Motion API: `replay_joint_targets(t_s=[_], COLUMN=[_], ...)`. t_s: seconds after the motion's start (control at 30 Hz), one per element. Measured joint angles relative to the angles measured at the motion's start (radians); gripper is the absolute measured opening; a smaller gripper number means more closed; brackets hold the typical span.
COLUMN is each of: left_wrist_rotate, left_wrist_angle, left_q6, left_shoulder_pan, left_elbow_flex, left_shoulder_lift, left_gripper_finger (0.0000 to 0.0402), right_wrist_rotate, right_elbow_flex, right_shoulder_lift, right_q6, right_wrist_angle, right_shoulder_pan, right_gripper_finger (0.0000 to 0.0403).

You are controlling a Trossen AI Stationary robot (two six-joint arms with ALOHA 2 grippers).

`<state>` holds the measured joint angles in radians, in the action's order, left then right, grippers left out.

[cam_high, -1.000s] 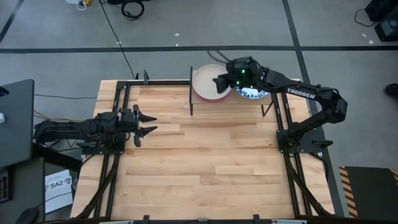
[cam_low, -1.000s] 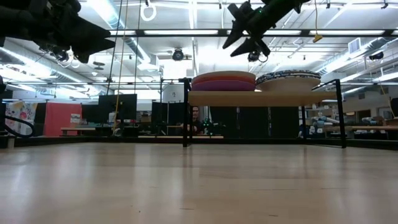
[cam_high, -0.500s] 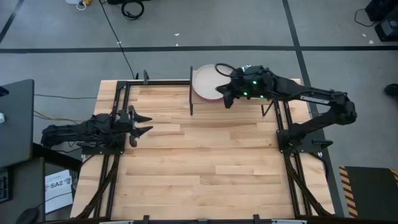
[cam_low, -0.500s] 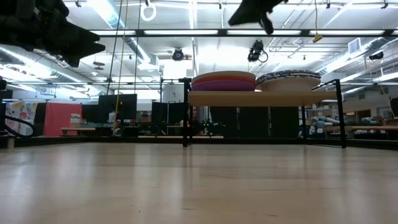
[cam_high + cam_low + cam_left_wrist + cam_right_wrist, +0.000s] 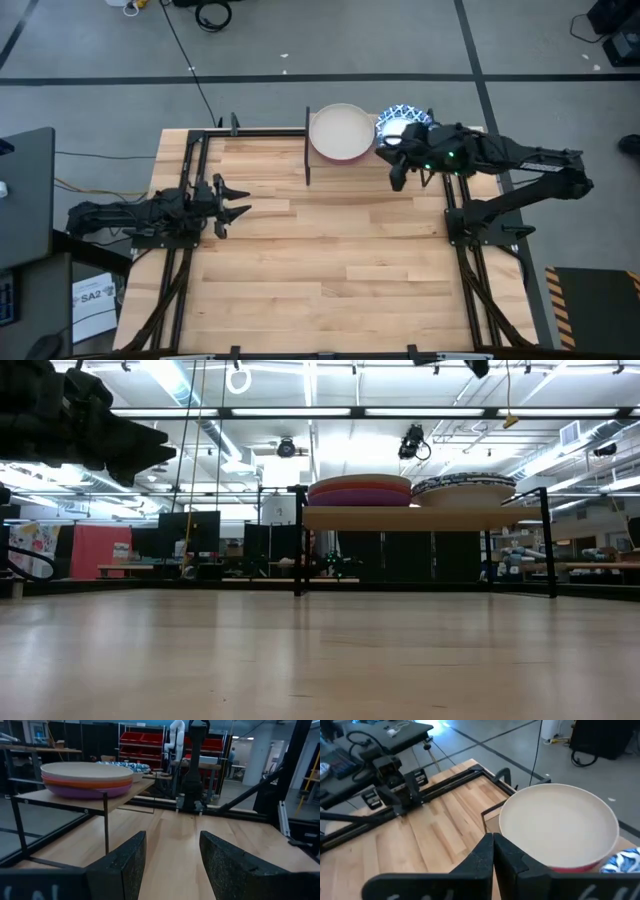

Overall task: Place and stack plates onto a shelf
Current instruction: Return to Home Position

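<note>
Well, all my plates look put away. On the shelf [image 5: 400, 518], at the 12 o'clock edge of the counter [image 5: 330, 260], stand two piles side by side. One pile [image 5: 85, 777] has a cream-topped plate [image 5: 557, 827] on top, with orange and purple plates under it. The other pile [image 5: 465, 487] is the blue-patterned plates, toward 1 o'clock. I see no plate lying on the counter itself.

My right jaws [image 5: 493, 842] are pressed together with nothing in them. They hang in the air near 1 o'clock, just beside the shelf on its 6 o'clock side, high above the wood and not touching any plate. My left jaws [image 5: 172, 845] are apart and empty too. They wait far over at the 9 o'clock side of the counter, well apart from the shelf, and point toward 3 o'clock.

So I think the stacking is done, and the step now is to go home and rest.

For the next move, my right arm should fold back toward its base at about 3 o'clock. It should stay high so it does not bump the blue-patterned pile just beside it. My left arm only needs to tuck in a little more at 9 o'clock. Neither arm needs to grab anything.
</note>
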<state>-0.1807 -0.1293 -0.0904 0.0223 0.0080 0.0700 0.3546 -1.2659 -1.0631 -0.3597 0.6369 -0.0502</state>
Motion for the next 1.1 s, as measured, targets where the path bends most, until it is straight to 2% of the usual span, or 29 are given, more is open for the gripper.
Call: replay_joint_targets(t_s=[0.17, 0.4, 0.63, 0.87, 1.1], left_wrist_rotate=[0.000, 0.000, 0.001, 0.001, 0.001], left_wrist_angle=[0.001, 0.001, 0.000, 0.000, 0.000], left_q6=[0.006, 0.009, 0.008, 0.005, 0.004], left_shoulder_pan=[0.000, 0.000, 0.000, 0.000, 0.000], left_elbow_flex=[0.001, 0.000, 0.000, 0.000, 0.000], left_shoulder_lift=[0.001, 0.000, 0.000, 0.000, 0.000], left_gripper_finger=[0.0192, 0.0192, 0.0192, 0.0192, 0.0192], right_wrist_rotate=[0.045, 0.038, -0.037, -0.057, -0.088], right_elbow_flex=[0.059, 0.255, 0.522, 0.787, 0.967], right_shoulder_lift=[0.055, 0.196, 0.401, 0.625, 0.847], right_q6=[-0.002, -0.003, 0.019, 0.023, 0.023], right_wrist_angle=[-0.006, -0.094, -0.276, -0.434, -0.512], right_shoulder_pan=[0.074, 0.133, 0.142, 0.142, 0.142], right_gripper_finger=[0.0007, 0.0016, 0.0010, 0.0012, 0.0011])
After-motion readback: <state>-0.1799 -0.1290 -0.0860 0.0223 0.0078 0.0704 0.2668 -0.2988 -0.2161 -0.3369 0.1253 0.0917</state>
